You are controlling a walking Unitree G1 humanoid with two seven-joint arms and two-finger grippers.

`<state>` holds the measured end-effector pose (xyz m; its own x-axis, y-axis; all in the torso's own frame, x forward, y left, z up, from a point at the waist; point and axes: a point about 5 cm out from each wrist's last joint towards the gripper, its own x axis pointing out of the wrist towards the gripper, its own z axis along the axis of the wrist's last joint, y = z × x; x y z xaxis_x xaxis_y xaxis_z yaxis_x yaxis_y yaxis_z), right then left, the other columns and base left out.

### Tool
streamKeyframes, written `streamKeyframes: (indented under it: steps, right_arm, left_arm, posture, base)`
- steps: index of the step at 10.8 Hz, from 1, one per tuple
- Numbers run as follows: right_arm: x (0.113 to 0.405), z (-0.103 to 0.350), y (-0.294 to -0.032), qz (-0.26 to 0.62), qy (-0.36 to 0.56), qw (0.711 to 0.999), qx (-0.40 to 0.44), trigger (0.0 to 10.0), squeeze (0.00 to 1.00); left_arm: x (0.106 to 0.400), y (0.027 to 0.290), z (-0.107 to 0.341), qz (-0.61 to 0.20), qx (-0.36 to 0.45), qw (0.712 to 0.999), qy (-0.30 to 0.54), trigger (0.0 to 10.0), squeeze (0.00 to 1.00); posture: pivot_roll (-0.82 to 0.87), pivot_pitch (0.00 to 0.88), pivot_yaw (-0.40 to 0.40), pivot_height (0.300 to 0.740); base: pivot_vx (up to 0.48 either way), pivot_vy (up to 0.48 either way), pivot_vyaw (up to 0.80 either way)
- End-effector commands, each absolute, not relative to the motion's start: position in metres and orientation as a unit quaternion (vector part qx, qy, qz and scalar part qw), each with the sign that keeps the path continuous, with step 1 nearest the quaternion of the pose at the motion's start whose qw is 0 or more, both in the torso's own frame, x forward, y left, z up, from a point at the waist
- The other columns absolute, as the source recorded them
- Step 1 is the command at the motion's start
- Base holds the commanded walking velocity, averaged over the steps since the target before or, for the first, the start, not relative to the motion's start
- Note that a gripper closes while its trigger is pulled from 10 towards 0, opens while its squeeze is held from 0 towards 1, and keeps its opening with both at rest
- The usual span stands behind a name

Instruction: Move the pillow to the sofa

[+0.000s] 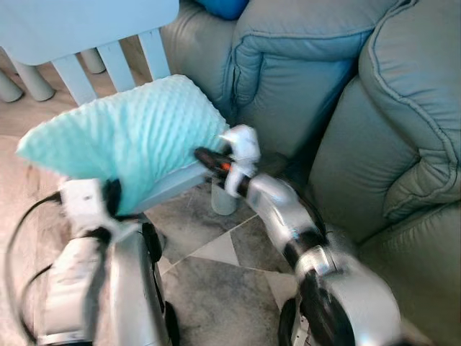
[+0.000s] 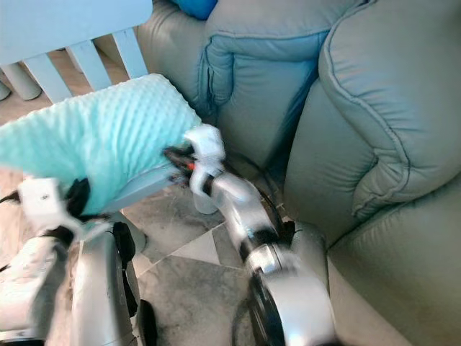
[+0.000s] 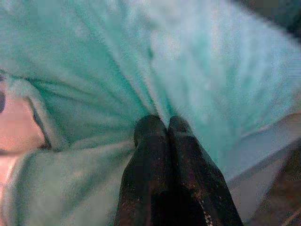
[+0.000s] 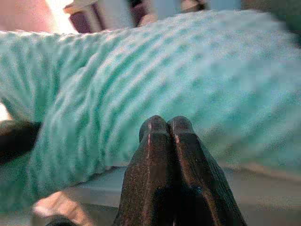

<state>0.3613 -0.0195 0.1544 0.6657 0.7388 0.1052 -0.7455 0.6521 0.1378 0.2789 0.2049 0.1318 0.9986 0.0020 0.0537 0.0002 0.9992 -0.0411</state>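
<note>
So starting on the left, the left gripper (image 3: pixel 162 129) has its two black fingers pinched tight into a bunched fold of the mint pillow (image 1: pixel 130 137), holding it by its lower near edge. The pillow itself sits on the seat of the little pale blue chair (image 1: pixel 108 61), maybe partly lifted off it, hard to say with the blur. Its long axis runs roughly left to right across the head views, tilted so the left corner points out low toward the floor side and the right corner rides higher, toward the sofa (image 1: pixel 324 86). Moving right, the right gripper (image 4: pixel 167 127) is at the pillow's right edge with its fingers pressed together; from the wrist view I'd say they're just in front of the fabric and above the seat edge rather than actually pinching it, so I wouldn't count on that side carrying anything. My take for doing this step well: the pillow is soft and floppy, so lift it clear of the seat before swinging right, keep the left pinch firm, and aim the raised right corner at the sofa cushion.
</note>
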Motion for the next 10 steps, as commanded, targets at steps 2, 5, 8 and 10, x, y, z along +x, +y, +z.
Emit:
streamKeyframes:
  steps: [2,5,8,10]
  right_arm:
    - [0.350,0.174,-0.017,0.408,-0.091,0.902,0.105,0.0,0.00]
    - [0.338,0.189,-0.034,0.367,-0.125,0.917,0.097,10.0,0.00]
    - [0.330,0.189,-0.050,0.335,-0.112,0.931,0.088,10.0,0.00]
    - [0.328,0.190,-0.052,0.328,-0.108,0.934,0.088,10.0,0.00]
  left_arm:
    - [0.285,0.186,0.141,-0.024,-0.022,0.998,-0.052,10.0,0.00]
    - [0.286,0.176,0.132,-0.031,-0.031,0.998,-0.046,10.0,0.00]
    - [0.287,0.172,0.126,-0.028,-0.042,0.998,-0.043,10.0,0.00]
    - [0.287,0.171,0.123,-0.027,-0.045,0.998,-0.039,10.0,0.00]
  posture:
    - [0.02,0.166,-0.030,0.359]
    - [-0.03,0.130,-0.033,0.414]
    - [-0.05,0.107,-0.036,0.459]
    - [-0.06,0.099,-0.034,0.499]
  base:
    - [0.000,0.000,0.00]
    - [0.000,0.000,0.00]
    - [0.000,0.000,0.00]
    - [0.000,0.000,0.00]
